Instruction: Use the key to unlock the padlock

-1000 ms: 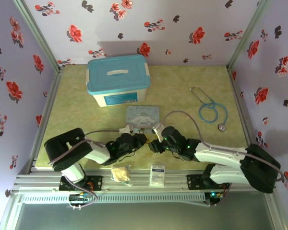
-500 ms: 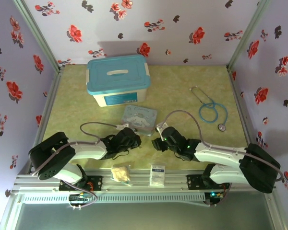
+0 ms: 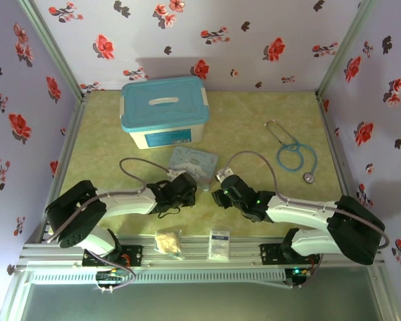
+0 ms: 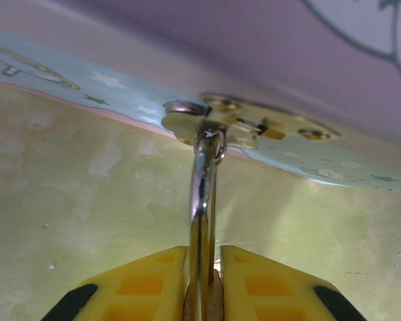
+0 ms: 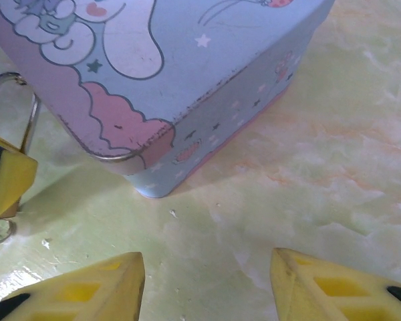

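Left hand (image 4: pixel 204 267) pinches the padlock (image 4: pixel 202 187) by its body at the tin's (image 5: pixel 187 87) clasp; right hand (image 5: pixel 207 264) hovers nearby, fingers spread, empty. Best hold the lock steady.

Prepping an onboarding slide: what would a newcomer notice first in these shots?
The left end effector pinches the padlock by its body, right up against the pale-blue cartoon tin at mid-table. The right end effector is open and empty, near the tin's corner. Farther off, a teal-lidded box sits at back left and a stethoscope lies on the right.
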{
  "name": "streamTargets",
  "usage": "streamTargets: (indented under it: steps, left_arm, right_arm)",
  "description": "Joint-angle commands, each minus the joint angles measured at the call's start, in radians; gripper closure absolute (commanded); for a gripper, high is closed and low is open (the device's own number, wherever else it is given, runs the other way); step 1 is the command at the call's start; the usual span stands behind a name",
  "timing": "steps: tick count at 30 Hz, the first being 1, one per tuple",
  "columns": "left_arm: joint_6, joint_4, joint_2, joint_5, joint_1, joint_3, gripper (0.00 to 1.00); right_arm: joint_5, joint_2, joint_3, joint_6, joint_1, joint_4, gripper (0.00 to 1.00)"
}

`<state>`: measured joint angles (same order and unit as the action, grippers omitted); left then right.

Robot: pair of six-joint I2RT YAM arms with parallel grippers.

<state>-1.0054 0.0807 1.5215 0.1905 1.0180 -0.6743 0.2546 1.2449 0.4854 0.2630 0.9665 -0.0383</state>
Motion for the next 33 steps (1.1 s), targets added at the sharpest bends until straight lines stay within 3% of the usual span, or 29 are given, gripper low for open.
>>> streamTargets:
  steps: [1, 33]
  left_arm:
    - [0.052, 0.175, 0.039, 0.096, 0.022, -0.053, 0.82]
    - [0.068, 0.536, 0.159, 0.28, 0.158, -0.293, 0.73]
  right_arm:
    - [0.038, 0.015, 0.028, 0.012, -0.006, 0.014, 0.48]
    - [0.074, 0.083, 0.017, 0.06, -0.006, -0.005, 0.5]
